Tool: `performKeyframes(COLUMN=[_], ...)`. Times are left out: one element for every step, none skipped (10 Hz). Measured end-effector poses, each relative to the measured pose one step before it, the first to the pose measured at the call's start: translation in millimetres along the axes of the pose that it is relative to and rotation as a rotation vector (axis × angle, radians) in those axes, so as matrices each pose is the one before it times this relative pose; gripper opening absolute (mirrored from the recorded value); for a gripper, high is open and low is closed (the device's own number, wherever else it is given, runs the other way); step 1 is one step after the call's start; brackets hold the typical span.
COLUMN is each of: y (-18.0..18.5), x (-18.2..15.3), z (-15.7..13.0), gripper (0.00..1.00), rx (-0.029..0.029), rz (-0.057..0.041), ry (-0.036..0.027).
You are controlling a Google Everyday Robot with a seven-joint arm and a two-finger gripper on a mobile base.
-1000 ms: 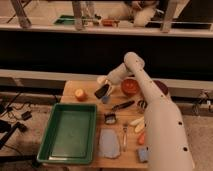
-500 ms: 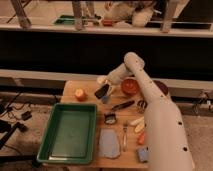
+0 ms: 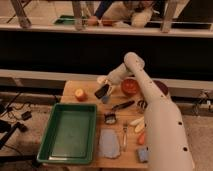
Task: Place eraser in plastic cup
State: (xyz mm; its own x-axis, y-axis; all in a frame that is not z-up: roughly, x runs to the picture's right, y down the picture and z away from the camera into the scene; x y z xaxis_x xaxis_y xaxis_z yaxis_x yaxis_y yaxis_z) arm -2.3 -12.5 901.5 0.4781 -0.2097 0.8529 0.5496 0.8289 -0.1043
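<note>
Hardly anything has been moved since the earlier frames: the arm is kept in the same reach across the tabletop, and the end effector is found at very nearly the same spot, near the far edge between the orange fruit and the red-orange bowl. The eraser is gripped at the tip of the end effector, which is closed upon it; the block is held tilted, its lower end just above or at the rim of the plastic cup. Whether the rim is touched cannot be told. The cup is stood upright directly beneath, just right of the fruit. A green tray is set on the near left part of the tabletop. A long black-handled tool is laid to the right of the cup, and a small dark bristly piece is seen nearer, just beside the tray's right wall.
</note>
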Motion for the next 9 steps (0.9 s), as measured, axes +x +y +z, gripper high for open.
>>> performKeyframes(y=[-0.01, -0.01, 0.03, -0.03, 0.00, 0.02, 0.00, 0.05, -0.03], x=[-0.03, 0.00, 0.01, 0.00, -0.03, -0.01, 0.01, -0.03, -0.06], z=[-0.03, 0.01, -0.01, -0.02, 0.02, -0.04, -0.01, 0.00, 0.01], gripper=[0.24, 0.36, 0.47, 0.56, 0.64, 0.75, 0.80, 0.80, 0.80], rx=[0.00001, 0.00000, 0.00000, 0.00007, -0.00008, -0.00004, -0.00001, -0.00017, -0.00006], rz=[0.00000, -0.00007, 0.00005, 0.00000, -0.00005, -0.00001, 0.00005, 0.00003, -0.00010], ry=[-0.00003, 0.00002, -0.00003, 0.00005, -0.00004, -0.00004, 0.00005, -0.00013, -0.00008])
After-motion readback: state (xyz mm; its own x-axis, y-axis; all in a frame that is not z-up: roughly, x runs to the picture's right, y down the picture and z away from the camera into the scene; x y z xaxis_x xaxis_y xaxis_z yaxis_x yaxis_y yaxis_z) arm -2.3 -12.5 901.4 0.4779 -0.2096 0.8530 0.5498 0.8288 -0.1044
